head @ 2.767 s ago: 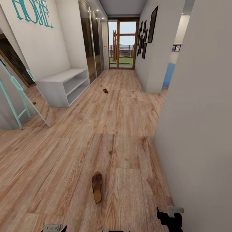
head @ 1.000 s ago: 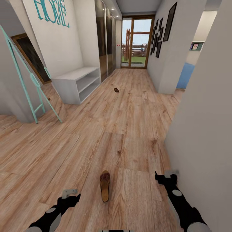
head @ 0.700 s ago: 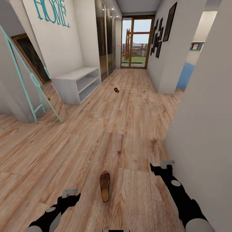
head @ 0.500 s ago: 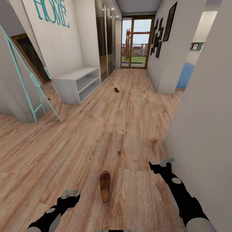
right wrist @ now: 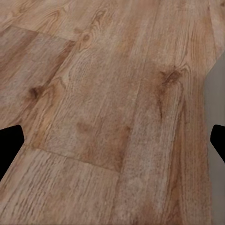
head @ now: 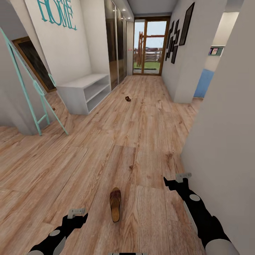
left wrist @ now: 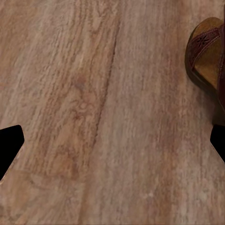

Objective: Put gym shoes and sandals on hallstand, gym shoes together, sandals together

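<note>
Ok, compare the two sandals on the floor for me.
The near sandal lies between the two grippers, lengthwise along the corridor, its tan footbed and dark strap plain. The far sandal lies well down the corridor, level with the white bench, too small to make out detail. Both are brown and lie on the wood floor.

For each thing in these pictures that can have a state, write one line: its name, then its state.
Near sandal: flat on the floor, not held.
Far sandal: on the floor, not held.
Left gripper: open, empty, over bare floor.
Right gripper: open, empty.
White shelf bench: shelves open, no shoes on it.
</note>
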Motion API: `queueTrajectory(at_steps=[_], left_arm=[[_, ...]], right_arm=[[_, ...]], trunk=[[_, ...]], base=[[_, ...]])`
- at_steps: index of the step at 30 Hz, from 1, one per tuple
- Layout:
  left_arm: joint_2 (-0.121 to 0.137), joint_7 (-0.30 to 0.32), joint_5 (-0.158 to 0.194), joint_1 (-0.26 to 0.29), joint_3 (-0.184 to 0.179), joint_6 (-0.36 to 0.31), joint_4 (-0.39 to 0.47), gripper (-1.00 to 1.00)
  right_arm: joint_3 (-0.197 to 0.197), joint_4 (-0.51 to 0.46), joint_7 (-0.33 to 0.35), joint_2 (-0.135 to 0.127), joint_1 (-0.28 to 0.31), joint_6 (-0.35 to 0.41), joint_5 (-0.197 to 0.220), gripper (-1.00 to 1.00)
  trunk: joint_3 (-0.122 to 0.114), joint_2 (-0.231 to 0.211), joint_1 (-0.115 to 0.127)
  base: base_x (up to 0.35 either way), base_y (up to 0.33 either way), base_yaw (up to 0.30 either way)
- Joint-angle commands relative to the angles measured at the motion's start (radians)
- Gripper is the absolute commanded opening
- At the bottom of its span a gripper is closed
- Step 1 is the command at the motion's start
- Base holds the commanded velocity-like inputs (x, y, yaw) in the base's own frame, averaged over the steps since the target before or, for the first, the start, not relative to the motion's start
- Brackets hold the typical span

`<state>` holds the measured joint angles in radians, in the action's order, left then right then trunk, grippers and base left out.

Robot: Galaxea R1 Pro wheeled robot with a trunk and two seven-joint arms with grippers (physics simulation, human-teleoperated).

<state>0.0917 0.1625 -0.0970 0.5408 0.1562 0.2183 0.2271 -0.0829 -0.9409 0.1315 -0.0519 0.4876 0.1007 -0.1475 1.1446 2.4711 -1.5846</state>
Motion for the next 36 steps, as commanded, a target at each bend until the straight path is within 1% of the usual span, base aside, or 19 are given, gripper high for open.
queueTrajectory(at_steps=[1,4,16,29,36], left_arm=[[0.000,0.005,-0.011,0.001,0.009,0.012,-0.002,1.00],[0.002,0.005,-0.011,0.001,0.009,0.034,-0.005,1.00],[-0.001,0.005,-0.006,0.001,0.010,0.047,-0.006,1.00],[-0.005,0.005,-0.004,0.001,0.012,0.047,-0.006,1.00],[-0.005,0.005,-0.004,0.001,0.012,0.047,-0.007,1.00]], right_arm=[[-0.003,-0.002,0.007,0.001,0.000,0.005,-0.010,1.00],[-0.002,-0.002,0.007,0.001,0.000,0.006,-0.011,1.00],[0.000,-0.004,0.007,0.001,0.000,0.007,-0.011,1.00],[0.000,-0.004,0.007,0.001,0.000,0.007,-0.011,1.00],[0.000,-0.004,0.007,0.001,0.000,0.007,-0.011,1.00]], trunk=[[0.001,0.000,0.000],[0.001,0.000,0.000],[0.001,0.000,0.000],[0.001,0.000,0.000],[0.001,0.000,0.000]], base=[[0.000,0.000,0.000],[0.000,0.000,0.000],[0.012,-0.002,0.000],[0.201,-0.100,0.000],[0.090,-0.043,0.000]])
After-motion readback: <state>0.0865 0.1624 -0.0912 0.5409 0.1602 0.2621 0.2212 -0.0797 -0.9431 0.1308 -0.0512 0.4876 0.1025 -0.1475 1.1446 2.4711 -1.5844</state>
